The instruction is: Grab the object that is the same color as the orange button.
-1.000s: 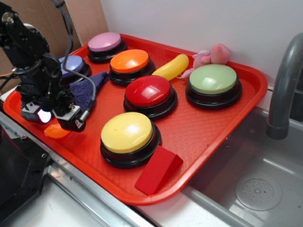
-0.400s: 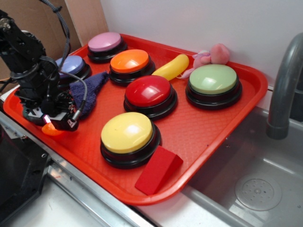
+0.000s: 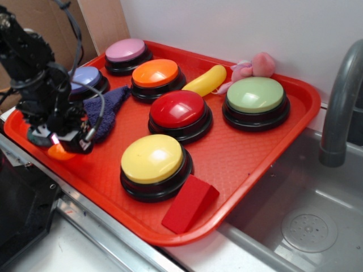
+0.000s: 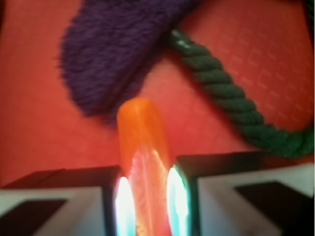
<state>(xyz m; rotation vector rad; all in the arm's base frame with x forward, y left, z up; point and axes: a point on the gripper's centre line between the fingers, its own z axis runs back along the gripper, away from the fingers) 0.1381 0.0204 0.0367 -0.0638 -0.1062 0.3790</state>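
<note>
You have a glossy red plastic tray [image 3: 255, 147] with a finely embossed floor, sitting on the counter beside a steel sink [image 3: 306, 221]. On it stand smooth domed push buttons on black bases: the large round orange button [image 3: 155, 73] at the back, a red one [image 3: 179, 109], a yellow one [image 3: 152, 159], a pale green one [image 3: 255, 94], a pink one [image 3: 125, 50] and a lilac one [image 3: 85, 77]. A shiny yellow banana-shaped toy [image 3: 205, 80] lies between the orange and green buttons, a matte red wedge block [image 3: 190, 203] sits touching the yellow button's base, and a fuzzy purple cloth [image 4: 118, 44] lies near the tray's left side with a twisted dark green rope [image 4: 231, 98] curving beside it.

Compared with a second ago, your black gripper [image 4: 146, 196] has stayed about where it was, and the small orange crescent-shaped plastic slice [image 4: 142, 147], then visible lying beside it, now sits between its fingers.

In the wrist view the gripper's two pads [image 4: 123, 201] press against both flat sides of the translucent orange slice, so it is clamped on it. The slice's rounded end points toward the purple cloth, just short of it. In the exterior view only a sliver of orange [image 3: 57, 152] shows beneath the gripper [image 3: 61, 143], low at the tray's front-left edge.
</note>
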